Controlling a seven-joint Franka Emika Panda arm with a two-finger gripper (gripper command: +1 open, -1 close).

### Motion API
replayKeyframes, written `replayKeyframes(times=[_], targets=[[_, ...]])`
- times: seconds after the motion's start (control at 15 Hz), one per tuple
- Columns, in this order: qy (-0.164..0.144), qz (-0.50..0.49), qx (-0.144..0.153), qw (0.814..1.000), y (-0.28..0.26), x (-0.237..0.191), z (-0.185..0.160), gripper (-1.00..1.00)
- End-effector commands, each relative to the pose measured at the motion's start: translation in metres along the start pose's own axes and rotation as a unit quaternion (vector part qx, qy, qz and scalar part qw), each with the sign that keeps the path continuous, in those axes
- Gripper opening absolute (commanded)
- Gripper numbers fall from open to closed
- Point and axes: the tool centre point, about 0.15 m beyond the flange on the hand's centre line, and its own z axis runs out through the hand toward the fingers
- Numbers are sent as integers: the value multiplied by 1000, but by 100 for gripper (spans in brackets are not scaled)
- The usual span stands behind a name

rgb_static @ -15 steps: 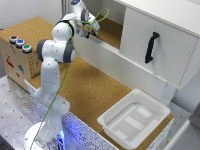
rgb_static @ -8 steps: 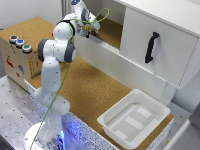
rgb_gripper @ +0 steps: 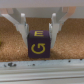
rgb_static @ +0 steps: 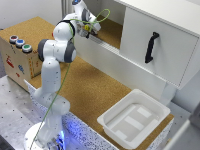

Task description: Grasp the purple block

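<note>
While the wrist view is showing it closest, the block point(rgb_gripper: 39, 45) is sitting on cork between the two fingers point(rgb_gripper: 21, 23) of the claw point(rgb_gripper: 39, 33), a dark purple cube with a yellow letter on the face toward the camera. It looks rigid, light and flat-sided, so it should be standing up to a firm pinch without crushing. The faces seem smooth and possibly a little slick, and a cube this small could be twisting out if caught on its corners. The best hold is looking like the two opposite side faces, square on and near mid-height.

Those are the faces the fingers are flanking. The claw is standing closed on the block, with one finger against each side. The pads are touching it, and the block is being held. A pale ledge point(rgb_gripper: 42, 70) is running across in front of the block.

Farther off, in the exterior view, the arm point(rgb_static: 55, 50) is reaching up into the open recess of a white cabinet point(rgb_static: 160, 45). The claw point(rgb_static: 89, 31) is hanging just inside that recess over its cork floor, and the block is too small to make out there.
</note>
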Motion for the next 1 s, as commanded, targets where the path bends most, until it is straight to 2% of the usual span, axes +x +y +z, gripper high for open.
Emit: replayKeyframes(times=[0.0,0.07,0.33,0.67,0.93], targets=[[17,-20,-15,1000,17,-35,-53,-100],[18,-25,-9,999,19,-42,-59,-100],[13,-60,59,996,35,-84,-81,-100],[14,-121,121,985,53,-133,-109,-100],[6,-145,146,979,51,-166,-126,-100]])
